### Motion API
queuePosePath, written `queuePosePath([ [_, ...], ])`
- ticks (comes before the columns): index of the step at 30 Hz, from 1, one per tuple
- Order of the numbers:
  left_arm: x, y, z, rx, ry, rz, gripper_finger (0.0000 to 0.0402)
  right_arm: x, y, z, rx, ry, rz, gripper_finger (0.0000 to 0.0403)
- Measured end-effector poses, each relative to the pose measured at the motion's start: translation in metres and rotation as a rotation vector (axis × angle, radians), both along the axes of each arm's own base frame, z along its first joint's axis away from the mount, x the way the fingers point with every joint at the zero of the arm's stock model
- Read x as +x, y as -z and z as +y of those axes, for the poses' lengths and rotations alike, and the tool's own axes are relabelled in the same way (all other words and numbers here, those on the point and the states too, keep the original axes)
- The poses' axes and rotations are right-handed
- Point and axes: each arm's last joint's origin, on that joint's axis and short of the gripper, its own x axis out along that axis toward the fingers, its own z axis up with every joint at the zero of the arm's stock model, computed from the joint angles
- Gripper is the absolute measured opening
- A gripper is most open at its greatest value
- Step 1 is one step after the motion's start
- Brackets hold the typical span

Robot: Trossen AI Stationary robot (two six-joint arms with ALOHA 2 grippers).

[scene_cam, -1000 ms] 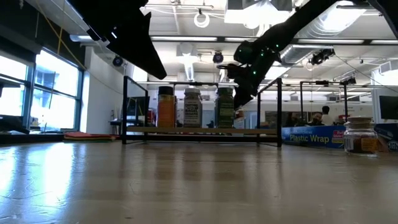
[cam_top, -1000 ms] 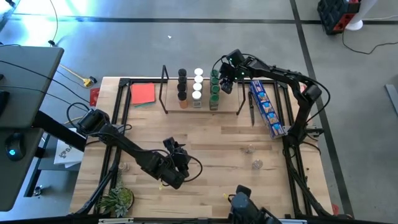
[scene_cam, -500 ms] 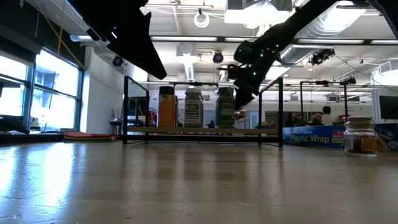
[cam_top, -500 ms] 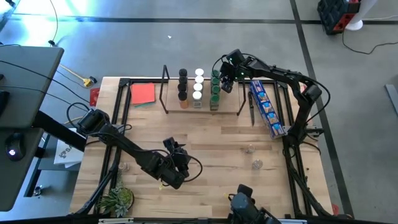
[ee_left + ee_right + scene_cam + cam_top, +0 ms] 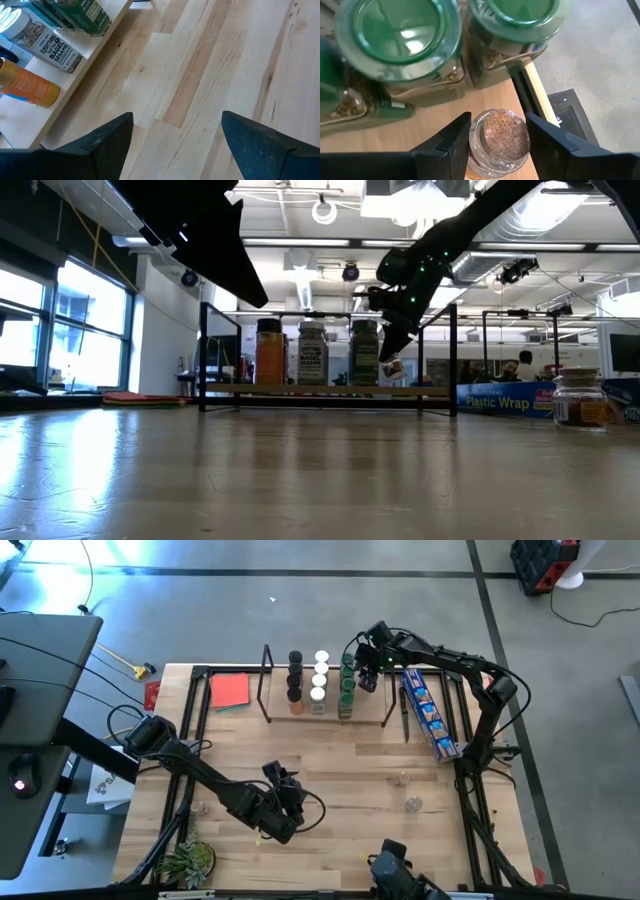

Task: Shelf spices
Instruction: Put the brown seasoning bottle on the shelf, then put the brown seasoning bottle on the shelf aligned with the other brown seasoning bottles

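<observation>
Currently the right gripper (image 5: 366, 673) sits over the shelf (image 5: 325, 712), at its right end just beside the column of green-lidded jars (image 5: 346, 680). Right wrist view shows its fingers (image 5: 451, 141) pinching a small clear-lidded jar (image 5: 499, 139) with reddish-brown spice inside, one finger on each side, the jar upright above the light shelf board, next to two green-lidded jars and close to the board's end by the black frame. Low view has the same jar (image 5: 391, 367) hanging under the gripper, right of the green jar on the rack; can't tell from there whether its base touches the board. Shelf already carries three columns seen from above: black-lidded jars (image 5: 294, 675), white-lidded jars (image 5: 319, 676), then the green ones. Left gripper (image 5: 283, 802) is parked low over the tabletop (image 5: 340, 780) near the front centre, well apart from the shelf, fingers (image 5: 107, 140) spread wide with nothing between them; its wrist camera looks across bare wood toward the shelf edge, with an orange jar (image 5: 27, 86) and a bagel-sesame jar (image 5: 47, 44) in view. Two more small jars (image 5: 408, 793) stand on the table right of centre, near the right arm's base. Blue packet (image 5: 428, 713) lies right of the shelf, red square (image 5: 229, 691) left of it.
</observation>
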Motion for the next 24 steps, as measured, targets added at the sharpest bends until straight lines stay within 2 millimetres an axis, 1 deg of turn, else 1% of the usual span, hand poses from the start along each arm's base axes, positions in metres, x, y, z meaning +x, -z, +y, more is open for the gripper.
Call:
queuePosePath([
  [10,0.0,0.0001,0.0,0.0,0.0,0.001,0.0298,0.0003,0.0004,0.0013,-0.005,-0.023,0.012,0.0172],
  [20,0.0001,0.0,0.0,0.0,0.0,0.0,0.0298,0.0011,-0.0002,0.0018,-0.012,-0.032,0.011,0.0214],
  [24,0.0001,0.0,-0.0001,0.0,0.001,0.0,0.0298,0.0011,-0.0003,0.0019,-0.029,-0.062,0.022,0.0218],
])
